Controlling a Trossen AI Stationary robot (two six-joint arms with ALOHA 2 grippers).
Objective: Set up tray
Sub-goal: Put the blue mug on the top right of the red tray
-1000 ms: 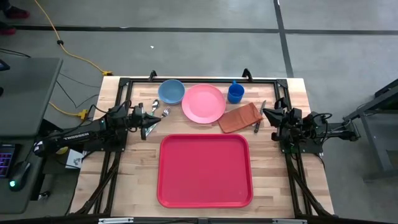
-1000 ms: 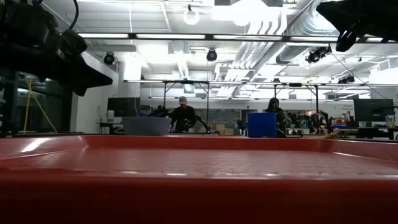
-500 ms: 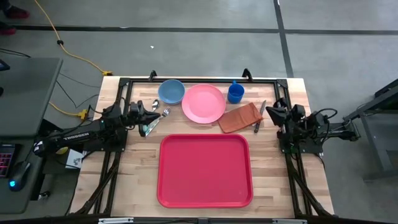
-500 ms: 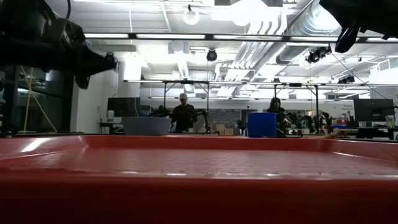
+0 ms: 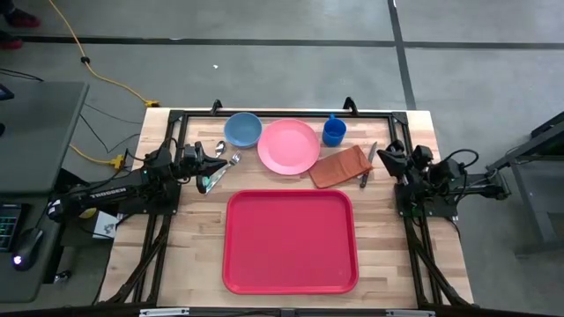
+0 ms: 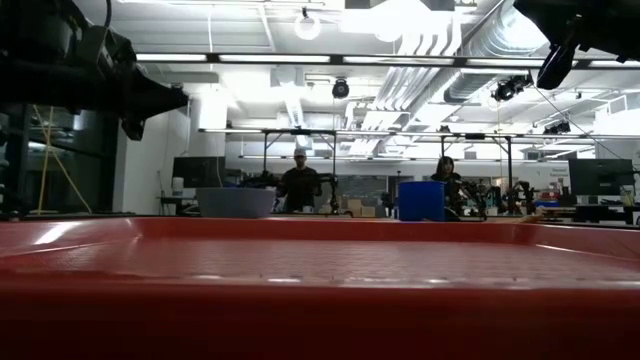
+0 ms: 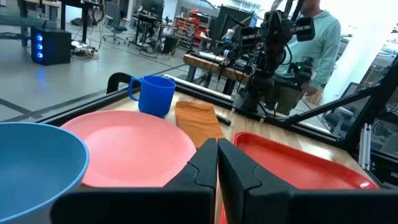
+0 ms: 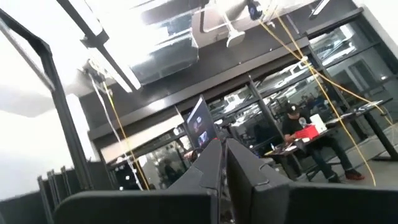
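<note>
The red tray lies flat on the near middle of the table; its rim fills the low view. Beyond its far edge sit a blue bowl, a pink plate, a blue cup, an orange-brown napkin and a knife. Cutlery lies left of the plate. My left gripper hovers shut beside the cutlery, raised off the table; its fingertips meet. My right gripper hangs shut by the knife, tipped upward.
Black frame rails run along the table's far edge and both sides. Bare wood shows left and right of the tray. People stand in the room beyond the table, and one stands behind the right arm.
My left gripper has risen a little and levelled out near the cutlery. My right gripper has edged slightly toward the table's right side. The tray and dishes have stayed where they were.
</note>
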